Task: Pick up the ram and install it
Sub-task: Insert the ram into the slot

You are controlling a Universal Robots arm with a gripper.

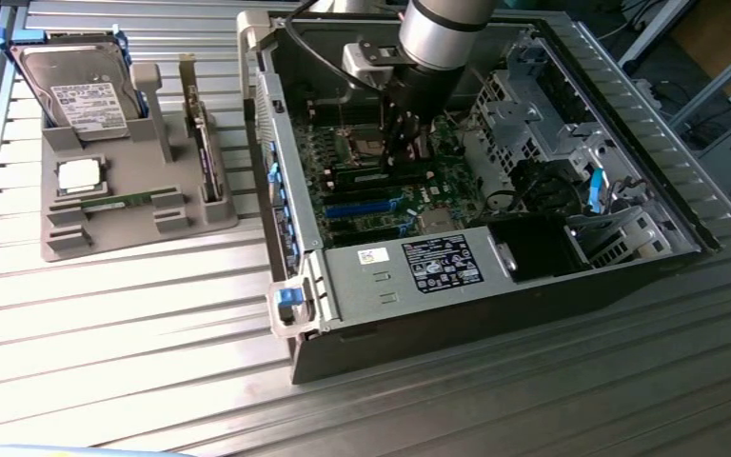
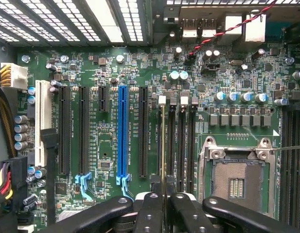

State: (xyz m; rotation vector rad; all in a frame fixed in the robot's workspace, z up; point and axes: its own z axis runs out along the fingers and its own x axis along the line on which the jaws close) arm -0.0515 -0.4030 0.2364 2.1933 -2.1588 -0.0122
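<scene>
One thin edge shows between my fingertips: my claw (image 2: 164, 194) is pinched shut on the ram (image 2: 163, 145), seen edge-on in the wrist view as a pale narrow strip running along the first of the memory slots (image 2: 181, 141). Ram stands upright over that slot; whether it is seated I cannot tell. Just beside the slots, the bare CPU socket (image 2: 237, 179) with its metal frame. On the other side of the ram, a row of black expansion slots and one blue slot (image 2: 122, 136), then a white slot (image 2: 42, 126) farther out. All on the green motherboard (image 2: 227, 73). In the exterior view my arm (image 1: 448, 33) reaches down into the open computer case (image 1: 340, 295), claw (image 1: 404, 143) low over the board. Case lies on the ribbed metal worktop (image 1: 125, 324). Well apart, toward the exterior view's left, a grey holder (image 1: 111, 224) carries a hard drive (image 1: 87, 95), an upright card (image 1: 203, 133), a CPU chip (image 1: 83, 174) and a second green stick (image 1: 125, 200) lying flat.
</scene>
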